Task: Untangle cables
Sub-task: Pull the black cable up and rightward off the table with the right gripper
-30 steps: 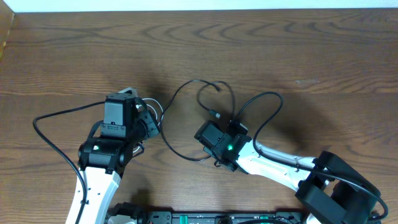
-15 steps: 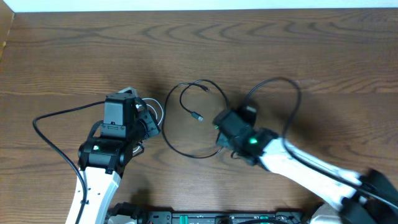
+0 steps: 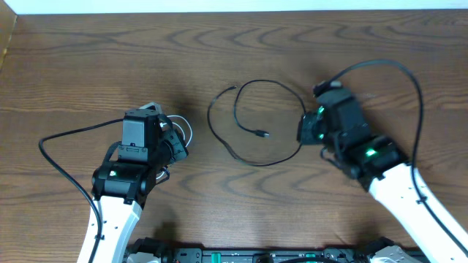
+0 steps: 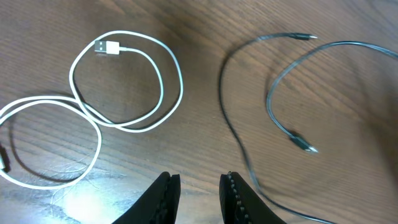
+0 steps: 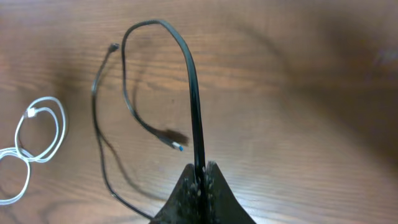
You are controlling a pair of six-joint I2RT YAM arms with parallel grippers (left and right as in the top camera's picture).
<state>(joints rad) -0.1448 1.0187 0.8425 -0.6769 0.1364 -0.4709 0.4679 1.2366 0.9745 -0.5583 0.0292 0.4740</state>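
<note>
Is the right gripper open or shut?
Shut: in the right wrist view the right gripper pinches the black cable, with no gap visible.

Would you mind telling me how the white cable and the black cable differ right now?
The white cable lies loose on the table in two loops; the black cable sprawls in wider, looser curves. The white cable is untouched, while the black cable is pinched in the right gripper. Both are thin cords with small plugs.

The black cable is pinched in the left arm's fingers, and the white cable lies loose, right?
No, the right arm's fingers pinch the black cable; the right wrist view shows it. The white cable does lie loose.
</note>
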